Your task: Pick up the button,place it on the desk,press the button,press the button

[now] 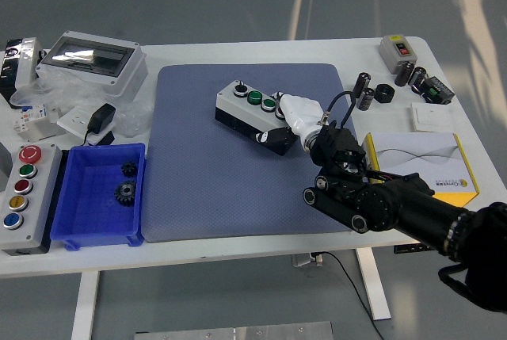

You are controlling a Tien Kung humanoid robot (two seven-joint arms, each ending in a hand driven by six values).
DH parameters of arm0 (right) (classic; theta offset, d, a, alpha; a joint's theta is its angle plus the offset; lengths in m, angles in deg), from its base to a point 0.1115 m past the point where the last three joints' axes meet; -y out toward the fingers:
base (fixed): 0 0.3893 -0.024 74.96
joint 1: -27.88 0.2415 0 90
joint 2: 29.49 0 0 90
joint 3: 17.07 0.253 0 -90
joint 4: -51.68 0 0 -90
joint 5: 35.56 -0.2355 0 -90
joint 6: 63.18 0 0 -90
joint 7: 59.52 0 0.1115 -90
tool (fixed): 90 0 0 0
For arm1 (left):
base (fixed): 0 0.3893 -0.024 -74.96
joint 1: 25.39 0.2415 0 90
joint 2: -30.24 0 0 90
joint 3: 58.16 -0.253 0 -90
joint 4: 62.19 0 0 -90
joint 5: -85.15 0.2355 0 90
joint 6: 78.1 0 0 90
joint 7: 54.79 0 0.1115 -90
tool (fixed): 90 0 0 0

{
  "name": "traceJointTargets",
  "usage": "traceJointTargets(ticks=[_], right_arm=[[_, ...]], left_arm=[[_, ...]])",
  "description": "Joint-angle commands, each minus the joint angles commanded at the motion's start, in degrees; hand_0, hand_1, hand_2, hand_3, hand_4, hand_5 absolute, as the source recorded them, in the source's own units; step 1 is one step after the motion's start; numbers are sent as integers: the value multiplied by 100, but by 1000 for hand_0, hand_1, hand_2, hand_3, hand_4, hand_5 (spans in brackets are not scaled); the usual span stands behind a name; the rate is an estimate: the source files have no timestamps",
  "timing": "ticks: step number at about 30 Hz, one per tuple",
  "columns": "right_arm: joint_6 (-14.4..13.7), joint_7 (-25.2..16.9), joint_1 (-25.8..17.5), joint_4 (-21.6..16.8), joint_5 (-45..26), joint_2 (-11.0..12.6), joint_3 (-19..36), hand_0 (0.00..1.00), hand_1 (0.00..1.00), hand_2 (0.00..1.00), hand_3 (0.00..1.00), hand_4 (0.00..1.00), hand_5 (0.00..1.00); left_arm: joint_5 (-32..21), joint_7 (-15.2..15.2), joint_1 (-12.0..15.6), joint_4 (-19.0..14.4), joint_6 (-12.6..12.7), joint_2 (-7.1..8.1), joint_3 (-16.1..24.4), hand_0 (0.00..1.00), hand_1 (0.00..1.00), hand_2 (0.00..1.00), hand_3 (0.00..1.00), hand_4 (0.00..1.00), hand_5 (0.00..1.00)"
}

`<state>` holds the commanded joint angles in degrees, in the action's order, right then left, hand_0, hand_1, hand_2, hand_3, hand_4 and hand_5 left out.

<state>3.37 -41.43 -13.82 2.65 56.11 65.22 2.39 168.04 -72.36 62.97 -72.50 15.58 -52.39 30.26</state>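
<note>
At the far left a long control box (pixel 22 196) with red, green, yellow and blue buttons lies at the table's edge, untouched, beside a blue bin (pixel 99 197) holding two small gears. Behind them sits a grey enclosure with a clear lid (pixel 91 61); nothing on any of these is readable from here. In the middle, the button box (pixel 249 110) already rests on the blue mat (pixel 230 166), but the picking and placing don't look done. The right hand (pixel 295 122), white-shelled, sits against the box's right end, partly hiding it; its fingers are gripping it, so I'd judge the presses are yet to come. No left arm is visible. Further right a yellow-and-white carton (pixel 420 162) carries print too small to read.
</note>
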Motion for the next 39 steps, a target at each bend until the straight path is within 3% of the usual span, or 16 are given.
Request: traceJointTargets(ticks=[4, 9, 14, 18, 19, 22, 24, 25, 30, 31, 36, 37, 39], right_arm=[[-1, -373, -103, -397, -104, 327, 80, 55, 303, 369, 329, 66, 2], [309, -1269, -327, -1280, -103, 1017, 88, 55, 294, 359, 306, 32, 2], [92, -2056, -454, -1919, 403, 1583, -264, 53, 291, 355, 301, 32, 2], [-125, -2510, -508, -1612, 867, 1528, -546, 53, 291, 355, 301, 32, 2], [-160, -2552, -537, -1480, 998, 1480, -564, 96, 305, 359, 309, 60, 2], [-168, -2540, -587, -1253, 1189, 1410, -533, 96, 305, 359, 309, 60, 2], [-119, -2504, -609, -1174, 1187, 1394, -469, 96, 305, 359, 309, 60, 2], [-84, -2495, -618, -1153, 1149, 1391, -435, 208, 327, 366, 320, 92, 2], [170, -2471, -659, -1112, 823, 1385, -228, 208, 327, 366, 320, 92, 2], [215, -2461, -667, -1101, 767, 1380, -196, 360, 417, 394, 356, 169, 2], [327, -2429, -708, -1024, 617, 1359, -122, 360, 417, 394, 356, 169, 2], [347, -2420, -719, -1004, 611, 1358, -110, 610, 605, 555, 594, 243, 2], [378, -2402, -730, -983, 615, 1361, -98, 610, 605, 555, 594, 243, 2]], left_arm=[[-7, 14, 13, 0, 12, -17, 3, 632, 595, 545, 598, 593, 216], [15, 30, 26, 0, 24, -51, 22, 632, 596, 545, 601, 596, 220], [84, 30, 34, 0, 28, -70, 68, 632, 595, 547, 601, 600, 226], [129, 43, 5, 0, 22, -79, 88, 632, 595, 547, 601, 600, 226], [143, 49, -3, 0, 18, -82, 90, 632, 596, 549, 601, 608, 238], [166, 50, -9, 0, 13, -87, 95, 632, 596, 549, 601, 608, 238], [170, 41, -3, 0, 11, -91, 95, 632, 596, 549, 601, 608, 238], [172, 36, 0, 0, 11, -93, 95, 632, 595, 549, 602, 616, 245], [204, 11, -2, 0, 10, -91, 114, 632, 595, 549, 602, 616, 245], [211, 9, -6, 0, 9, -90, 117, 632, 595, 550, 603, 627, 261], [254, -2, -22, 0, 5, -82, 139, 632, 595, 550, 603, 627, 261], [271, -9, -25, 0, 5, -79, 151, 632, 596, 550, 602, 631, 273], [288, -17, -29, 0, 5, -75, 162, 632, 596, 550, 602, 631, 273]])
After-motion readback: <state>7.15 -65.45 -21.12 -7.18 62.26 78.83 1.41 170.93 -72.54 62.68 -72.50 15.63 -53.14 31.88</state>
